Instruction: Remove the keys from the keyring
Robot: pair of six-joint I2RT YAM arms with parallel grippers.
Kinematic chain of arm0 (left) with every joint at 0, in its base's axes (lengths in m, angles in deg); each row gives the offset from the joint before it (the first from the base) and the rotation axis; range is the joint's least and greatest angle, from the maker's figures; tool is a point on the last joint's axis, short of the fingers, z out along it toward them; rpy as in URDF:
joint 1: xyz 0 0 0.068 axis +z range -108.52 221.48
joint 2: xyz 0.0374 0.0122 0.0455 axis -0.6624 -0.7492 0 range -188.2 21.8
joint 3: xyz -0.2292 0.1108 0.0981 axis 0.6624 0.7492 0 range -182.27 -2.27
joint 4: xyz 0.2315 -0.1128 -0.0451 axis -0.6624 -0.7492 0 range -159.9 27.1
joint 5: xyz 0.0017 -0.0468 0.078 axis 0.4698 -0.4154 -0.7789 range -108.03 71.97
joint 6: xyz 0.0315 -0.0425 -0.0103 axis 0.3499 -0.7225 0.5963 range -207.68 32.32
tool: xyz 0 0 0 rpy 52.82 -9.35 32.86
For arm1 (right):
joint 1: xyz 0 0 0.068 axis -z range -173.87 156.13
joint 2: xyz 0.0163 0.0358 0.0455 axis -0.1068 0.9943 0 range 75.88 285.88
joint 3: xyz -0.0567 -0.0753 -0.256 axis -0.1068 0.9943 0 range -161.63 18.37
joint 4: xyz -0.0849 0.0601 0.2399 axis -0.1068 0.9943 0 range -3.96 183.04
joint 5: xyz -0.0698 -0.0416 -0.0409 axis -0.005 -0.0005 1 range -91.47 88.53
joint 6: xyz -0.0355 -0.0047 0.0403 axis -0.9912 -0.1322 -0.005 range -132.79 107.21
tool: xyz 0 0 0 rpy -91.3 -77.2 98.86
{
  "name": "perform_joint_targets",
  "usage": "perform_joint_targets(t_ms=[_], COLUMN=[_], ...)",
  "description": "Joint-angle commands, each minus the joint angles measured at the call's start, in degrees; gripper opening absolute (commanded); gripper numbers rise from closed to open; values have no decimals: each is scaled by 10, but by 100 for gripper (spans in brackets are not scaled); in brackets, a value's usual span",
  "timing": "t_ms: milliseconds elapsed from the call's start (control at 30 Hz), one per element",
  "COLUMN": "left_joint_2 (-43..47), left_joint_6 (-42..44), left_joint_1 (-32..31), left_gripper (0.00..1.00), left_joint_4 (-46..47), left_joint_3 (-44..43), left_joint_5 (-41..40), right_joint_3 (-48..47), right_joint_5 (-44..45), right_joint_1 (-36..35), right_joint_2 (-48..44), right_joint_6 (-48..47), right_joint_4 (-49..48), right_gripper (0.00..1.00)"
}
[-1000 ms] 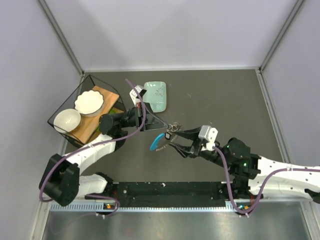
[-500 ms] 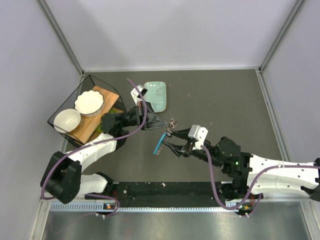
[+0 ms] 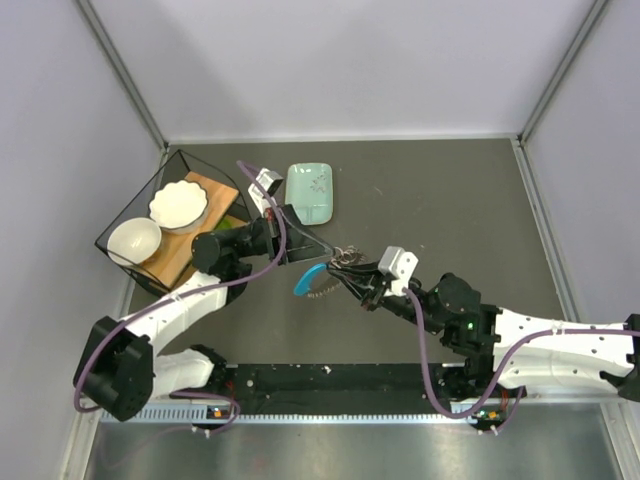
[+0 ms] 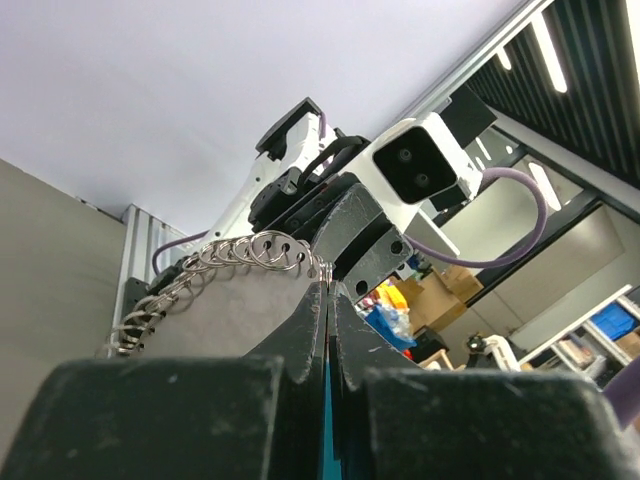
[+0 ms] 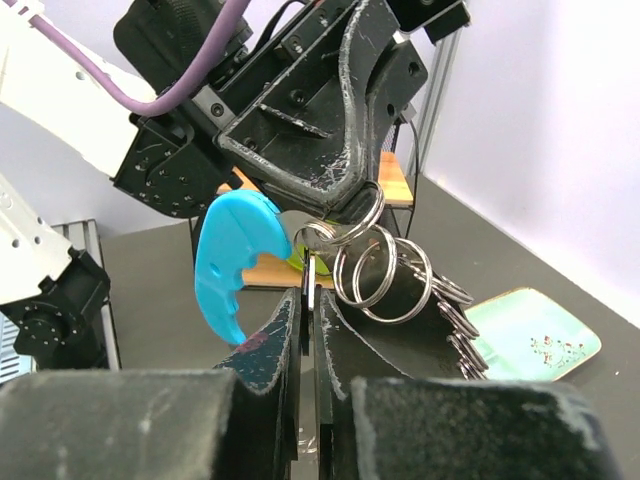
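Left fingers and right fingers are both clamped fully shut on the keyring, blue tag dangling at its 8 o'clock.

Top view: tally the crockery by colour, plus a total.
White bowls: 2
Pale green dish: 1
Total: 3
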Motion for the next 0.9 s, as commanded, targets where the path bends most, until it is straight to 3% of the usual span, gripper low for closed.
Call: perform_joint_targets(t_ms=[0, 100, 367, 567, 867], left_joint_2=[31, 42, 101, 132, 186], left_joint_6=[48, 72, 219, 267, 405], left_joint_1=[3, 3, 3, 3, 3], left_gripper=[0, 0, 0, 0, 0], left_joint_4=[113, 90, -99, -159, -347], left_joint_3=[0, 0, 7, 10, 3], left_joint_5=[-23, -25, -51, -73, -120], right_joint_3=[-19, -17, -19, -38, -42], right_joint_5=[3, -3, -58, -53, -67], right_joint_1=[-8, -8, -8, -8, -9], right_joint_2=[-3, -3, 7, 22, 21], right_joint_6=[-1, -1, -8, -12, -18], right_joint_4=[-36, -41, -39, -15, -19], right_gripper=[0, 0, 0, 0, 0])
